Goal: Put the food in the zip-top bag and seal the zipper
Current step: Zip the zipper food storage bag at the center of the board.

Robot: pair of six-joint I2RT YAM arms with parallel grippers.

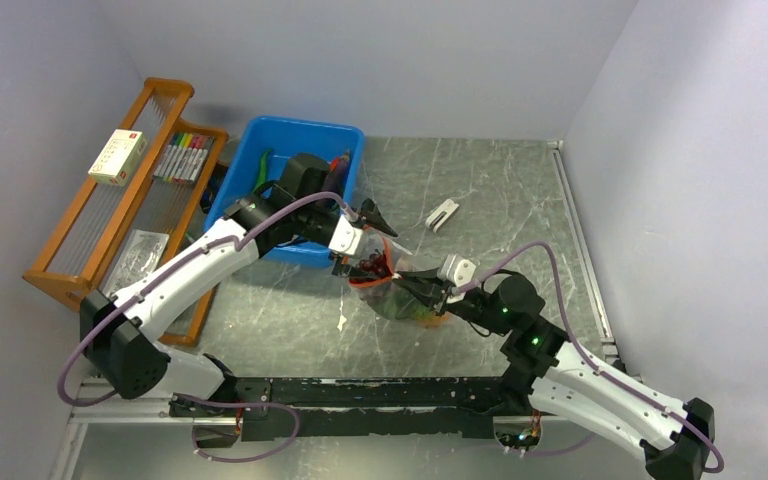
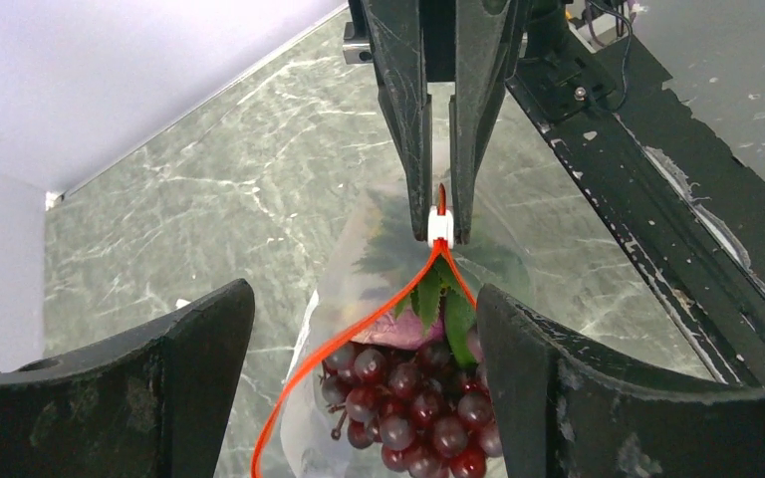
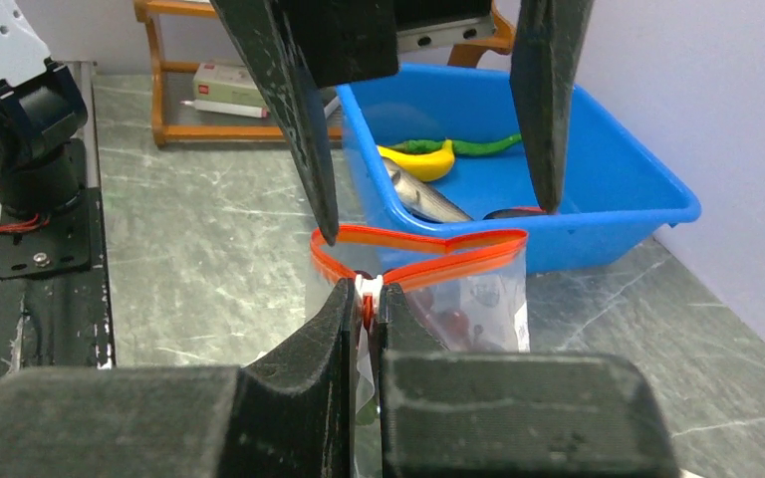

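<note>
right tool (image 3: 364, 304) clenched on the zipper (image 3: 428, 242) right at its white tab (image 2: 440, 227), left tool (image 2: 364, 297) spread wide, straddling the bag (image 2: 354, 254) mouth, grapes (image 2: 408, 408) inside, mouth gaping

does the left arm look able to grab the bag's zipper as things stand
Probably yes: the left gripper has its jaws open astride the unsealed zipper. The right gripper pinches the white tab, out of the way.

Left arm (image 1: 200, 265) reaching from the near left towards centre, left gripper (image 1: 364, 243) spread wide, right arm (image 1: 580, 385) stretching in from the near right, right gripper (image 2: 441, 227) pinched tight on the zipper (image 3: 458, 242)
</note>
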